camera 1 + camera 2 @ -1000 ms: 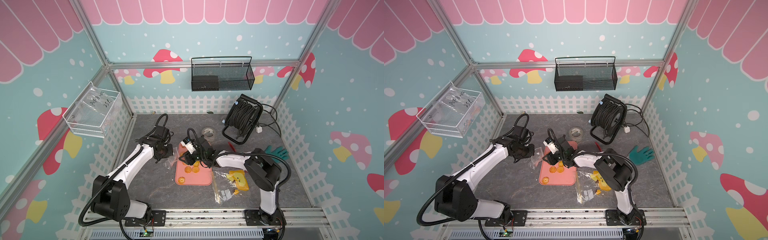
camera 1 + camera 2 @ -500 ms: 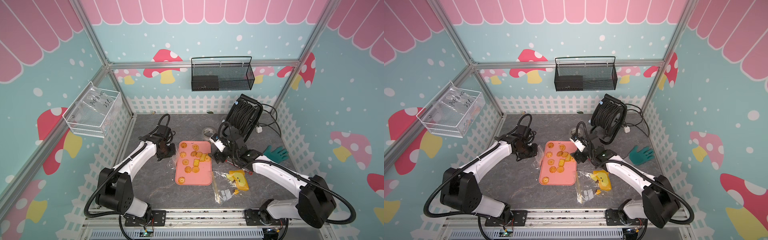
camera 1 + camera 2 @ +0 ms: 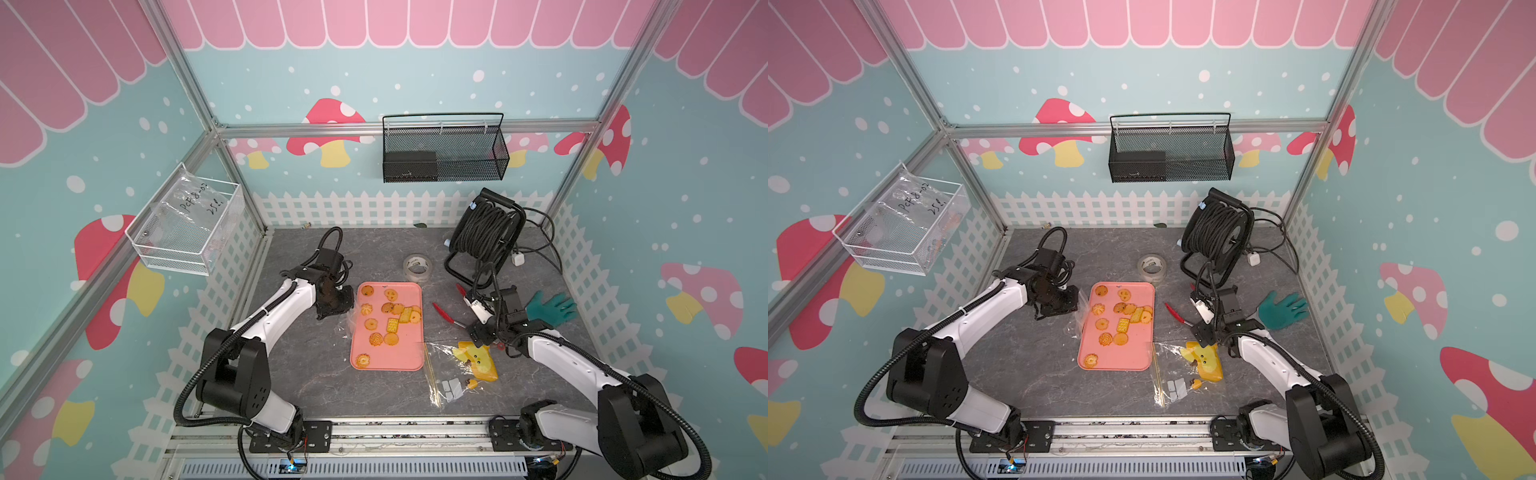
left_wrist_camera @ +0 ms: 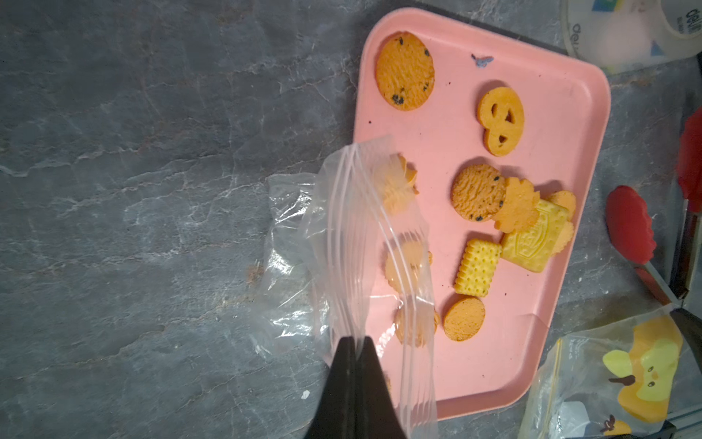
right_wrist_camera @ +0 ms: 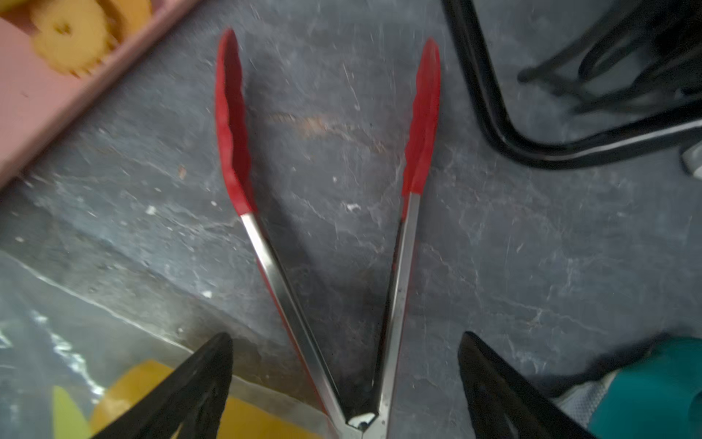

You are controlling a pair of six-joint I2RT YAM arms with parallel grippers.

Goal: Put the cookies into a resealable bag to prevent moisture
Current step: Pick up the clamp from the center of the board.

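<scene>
Left wrist: resealable bag (image 4: 364, 243) veils cookies (image 4: 476, 192); tongs (image 4: 630, 224) near tray (image 4: 551, 114).

Top views: high over table (image 3: 316, 374) front edge, tilted down, far, near-identical. L wrist: close, straight down on cookies (image 4: 476, 192), tray (image 4: 475, 361). R wrist: close, low over tongs (image 5: 231, 133). Shared by wrist cams: tray, tongs.

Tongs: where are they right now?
In a top view the tongs lie on the table on the robot's right, between the pink tray and the green glove, hinge end inside the open right gripper.
</scene>
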